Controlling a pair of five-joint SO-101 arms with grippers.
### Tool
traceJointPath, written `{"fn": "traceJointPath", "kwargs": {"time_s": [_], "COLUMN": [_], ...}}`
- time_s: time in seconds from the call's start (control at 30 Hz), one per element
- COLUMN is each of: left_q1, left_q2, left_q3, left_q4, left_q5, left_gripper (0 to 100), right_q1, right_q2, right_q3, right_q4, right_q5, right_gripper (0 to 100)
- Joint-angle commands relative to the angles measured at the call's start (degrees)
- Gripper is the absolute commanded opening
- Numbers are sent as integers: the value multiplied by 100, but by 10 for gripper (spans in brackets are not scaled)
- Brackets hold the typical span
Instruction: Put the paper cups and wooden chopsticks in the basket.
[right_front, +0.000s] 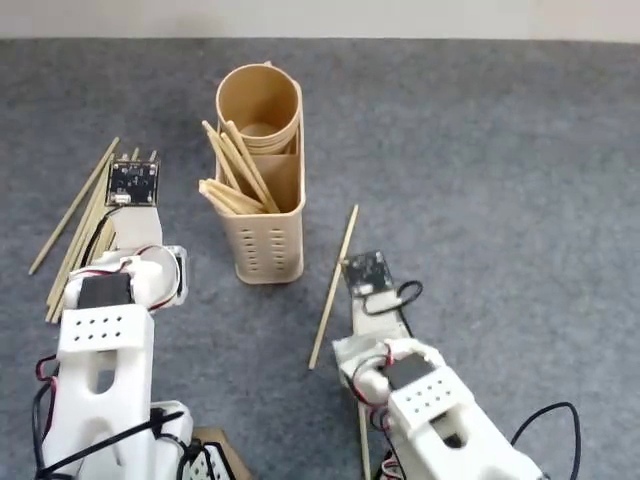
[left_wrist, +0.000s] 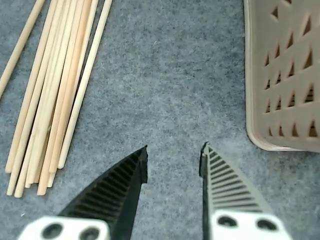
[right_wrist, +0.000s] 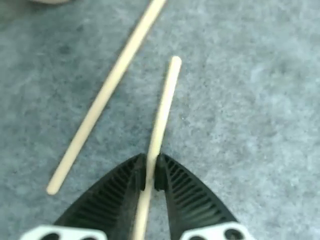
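One chopstick (right_wrist: 165, 95) pinched in right claw (right_wrist: 150, 166)

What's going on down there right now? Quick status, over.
Left gripper open, empty, between chopstick pile and basket. Right gripper shut on one chopstick. Basket holds paper cups and chopsticks. Another loose chopstick lies alongside.
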Motion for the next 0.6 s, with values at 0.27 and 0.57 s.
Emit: {"fn": "traceJointPath", "kwargs": {"time_s": [0.27, 0.57], "left_q1": [224, 215], "left_q2": [-119, -154], "left_q3": [-13, 127], "left_q4": [-97, -325], "left_q5": [53, 53], "left_gripper": [196, 196], "right_q1": [778, 725], "right_q2": [374, 2712], "right_q3": [-2756, -3653], "right_q4": [-13, -40], "right_q5": [-97, -105], "right_gripper": [5, 5]}}
